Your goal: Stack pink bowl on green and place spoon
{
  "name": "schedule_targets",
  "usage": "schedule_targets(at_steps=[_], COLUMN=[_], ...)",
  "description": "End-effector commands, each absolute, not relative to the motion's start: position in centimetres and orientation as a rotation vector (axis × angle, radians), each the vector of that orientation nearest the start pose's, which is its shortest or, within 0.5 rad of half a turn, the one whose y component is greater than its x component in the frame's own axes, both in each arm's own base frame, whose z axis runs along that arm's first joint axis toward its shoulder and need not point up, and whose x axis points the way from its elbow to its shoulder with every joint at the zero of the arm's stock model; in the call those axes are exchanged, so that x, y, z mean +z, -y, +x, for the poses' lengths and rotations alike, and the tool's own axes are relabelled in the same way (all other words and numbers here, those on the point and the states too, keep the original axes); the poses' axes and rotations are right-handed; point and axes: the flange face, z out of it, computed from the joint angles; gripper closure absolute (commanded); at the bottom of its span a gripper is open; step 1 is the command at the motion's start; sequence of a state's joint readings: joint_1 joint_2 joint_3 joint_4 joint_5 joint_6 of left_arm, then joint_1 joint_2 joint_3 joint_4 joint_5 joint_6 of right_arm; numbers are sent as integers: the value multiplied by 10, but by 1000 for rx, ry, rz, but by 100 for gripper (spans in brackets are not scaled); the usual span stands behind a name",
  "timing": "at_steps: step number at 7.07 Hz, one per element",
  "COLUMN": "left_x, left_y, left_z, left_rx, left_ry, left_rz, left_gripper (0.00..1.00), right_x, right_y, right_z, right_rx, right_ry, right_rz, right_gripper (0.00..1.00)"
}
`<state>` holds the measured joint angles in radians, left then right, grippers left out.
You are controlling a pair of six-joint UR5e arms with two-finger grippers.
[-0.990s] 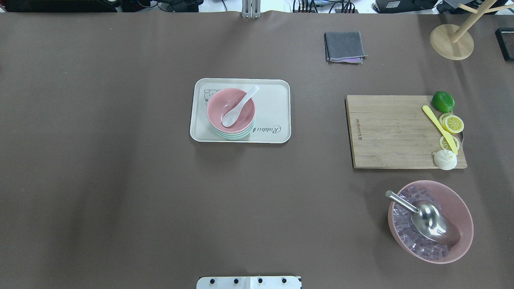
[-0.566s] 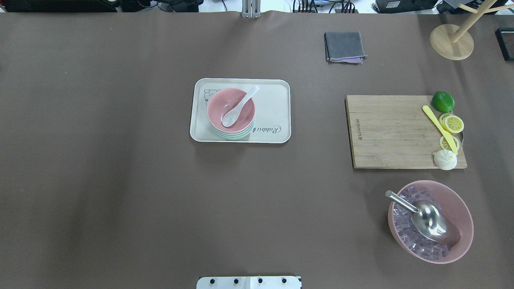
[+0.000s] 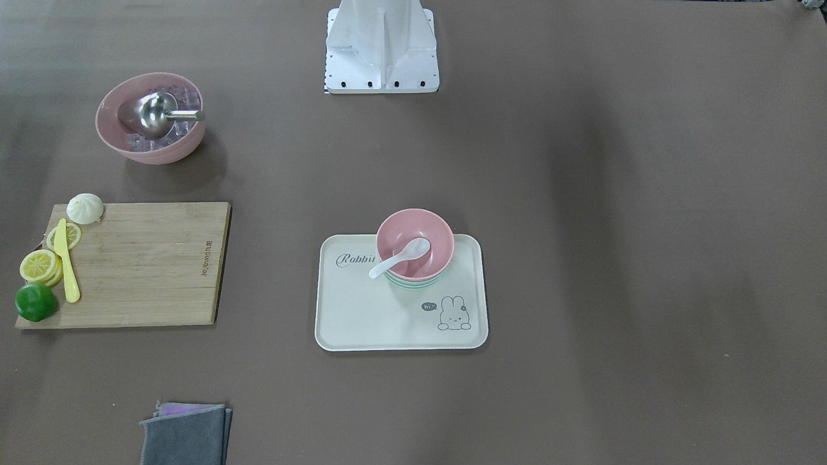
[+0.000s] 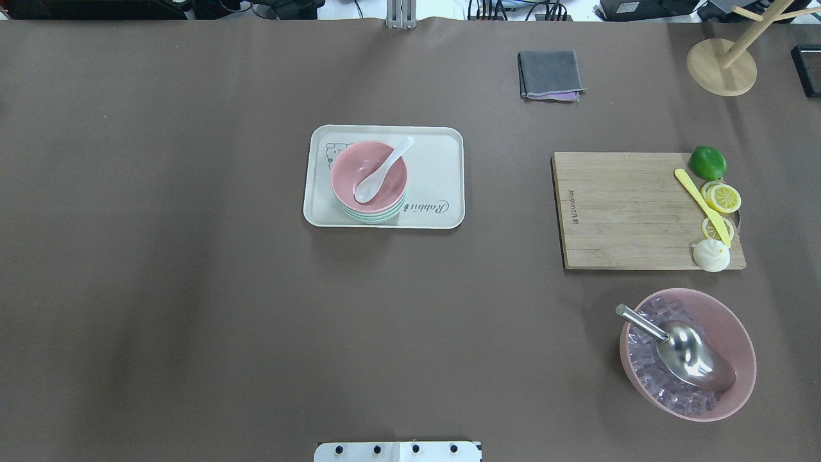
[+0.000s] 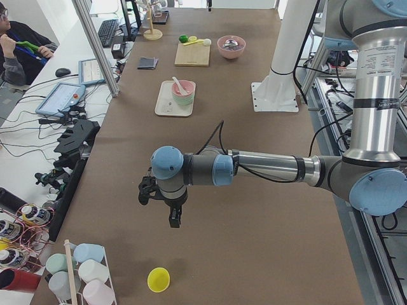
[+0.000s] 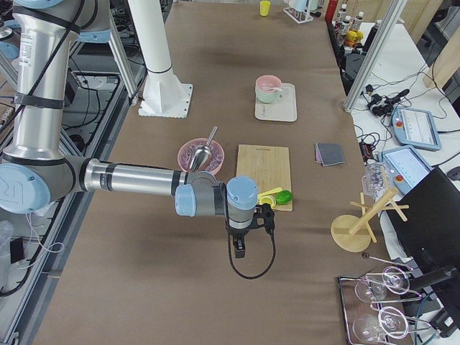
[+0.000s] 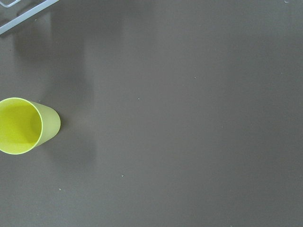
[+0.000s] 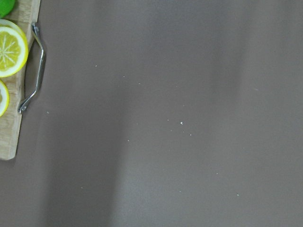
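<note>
The pink bowl (image 4: pixel 356 163) rests on top of the green bowls (image 4: pixel 375 218), on a cream tray (image 4: pixel 436 167) at mid-table. The white spoon (image 4: pixel 382 170) lies inside the pink bowl, its handle leaning over the rim. The front view shows the same pile: pink bowl (image 3: pixel 404 229), green rims (image 3: pixel 413 283), spoon (image 3: pixel 399 257). My left gripper (image 5: pixel 175 219) hangs over the table's left end, far from the tray. My right gripper (image 6: pixel 239 251) hangs beside the cutting board at the right end. I cannot tell whether either is open or shut.
A wooden cutting board (image 4: pixel 622 212) holds a lime, lemon slices, a yellow knife and a bun. A larger pink bowl (image 4: pixel 737 327) holds ice cubes and a steel scoop. A grey cloth (image 4: pixel 550 74) and a wooden stand (image 4: pixel 721 67) sit at the back. A yellow cup (image 7: pixel 21 125) stands below the left wrist.
</note>
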<state>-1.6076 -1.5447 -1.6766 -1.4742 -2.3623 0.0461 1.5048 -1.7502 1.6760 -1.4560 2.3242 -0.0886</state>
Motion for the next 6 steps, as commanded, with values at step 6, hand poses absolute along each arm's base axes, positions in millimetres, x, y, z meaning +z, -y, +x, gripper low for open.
schedule_targets(at_steps=[6], left_x=[634], left_y=[469], left_z=[-80], left_rx=[-3], left_ry=[-792], left_rz=[4], left_gripper=[1], right_x=[677], right_y=[420], right_z=[37], right_rx=[-173], right_ry=[756], right_rz=[79], right_gripper=[0])
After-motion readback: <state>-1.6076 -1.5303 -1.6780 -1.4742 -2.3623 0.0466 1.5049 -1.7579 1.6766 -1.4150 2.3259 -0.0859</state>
